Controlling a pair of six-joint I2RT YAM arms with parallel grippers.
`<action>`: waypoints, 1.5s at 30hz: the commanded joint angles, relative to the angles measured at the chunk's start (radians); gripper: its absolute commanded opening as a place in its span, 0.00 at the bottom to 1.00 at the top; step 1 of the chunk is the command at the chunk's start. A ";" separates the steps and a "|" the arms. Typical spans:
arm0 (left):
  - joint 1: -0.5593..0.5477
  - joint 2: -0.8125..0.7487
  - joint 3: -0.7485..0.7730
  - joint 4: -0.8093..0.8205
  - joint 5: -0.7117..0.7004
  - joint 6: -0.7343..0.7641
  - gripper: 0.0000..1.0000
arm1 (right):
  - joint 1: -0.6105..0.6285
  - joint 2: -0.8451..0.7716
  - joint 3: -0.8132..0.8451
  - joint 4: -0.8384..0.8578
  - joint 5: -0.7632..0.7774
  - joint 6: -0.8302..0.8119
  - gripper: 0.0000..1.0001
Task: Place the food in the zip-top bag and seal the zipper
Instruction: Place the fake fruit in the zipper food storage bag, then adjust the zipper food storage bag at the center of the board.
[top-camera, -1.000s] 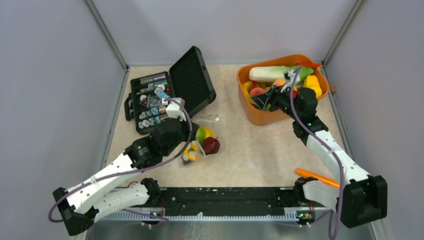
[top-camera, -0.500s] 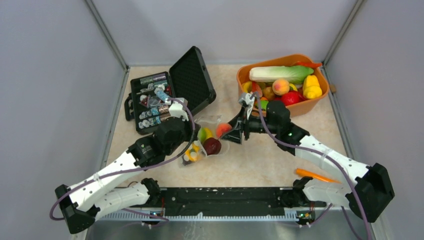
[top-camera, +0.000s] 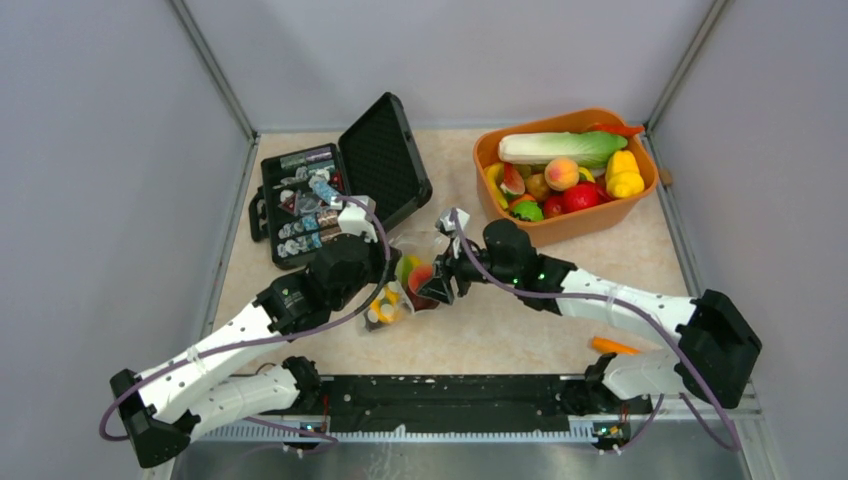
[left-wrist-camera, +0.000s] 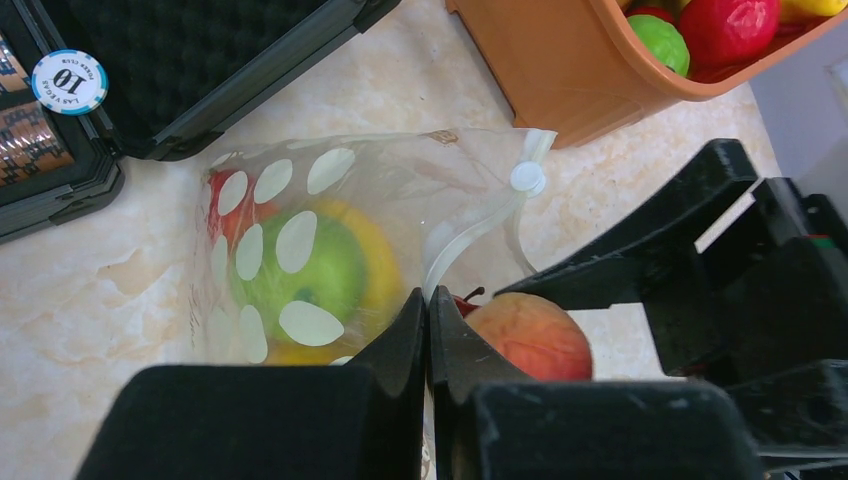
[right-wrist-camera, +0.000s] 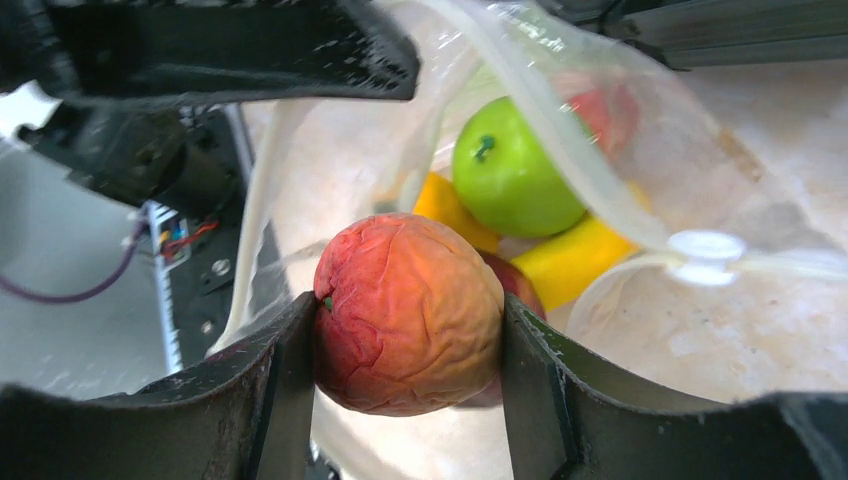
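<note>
Far left: black case (top-camera: 385, 160) lying open on the desk (top-camera: 520, 315), foam-lined lid tilted back, tray packed with small grey-blue pieces and a poker chip (left-wrist-camera: 68, 82).

Just right of it: zip-top bag (left-wrist-camera: 300, 230), clear with white dots, mouth opened toward the right. Inside, a green apple (right-wrist-camera: 510, 175), yellow pieces (right-wrist-camera: 570, 262) and something red, partly hidden. Along the open rim, the zipper (left-wrist-camera: 470, 240), with a white slider (left-wrist-camera: 527, 178) on it.

From the near-left corner, left arm (top-camera: 230, 340) stretched out to the bag. Fingers of the left end effector (left-wrist-camera: 428, 325) pressed together, pinching the bag's rim.

From the near-right corner, right arm (top-camera: 620, 305) reaching low across the desk. The right end effector (top-camera: 436, 284) clamped on a wrinkled red-orange fruit (right-wrist-camera: 405, 312) at the bag's open mouth.

Far right: orange tub (top-camera: 560, 228) holding a long white-and-green vegetable (top-camera: 560, 148), a peach (top-camera: 561, 173), a yellow pepper (top-camera: 624, 175), plus red and green fruits.

Near the right arm's base: an orange carrot (top-camera: 612, 347) on the desk.
</note>
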 joint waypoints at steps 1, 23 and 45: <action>0.000 -0.007 0.029 0.037 0.012 0.007 0.00 | 0.044 0.043 0.077 0.058 0.250 -0.043 0.33; 0.000 -0.017 0.028 0.038 0.012 0.007 0.00 | 0.080 0.030 0.035 0.215 0.349 0.059 0.77; 0.000 -0.029 0.012 0.045 0.019 0.004 0.00 | 0.076 -0.072 -0.028 -0.010 0.546 0.180 0.58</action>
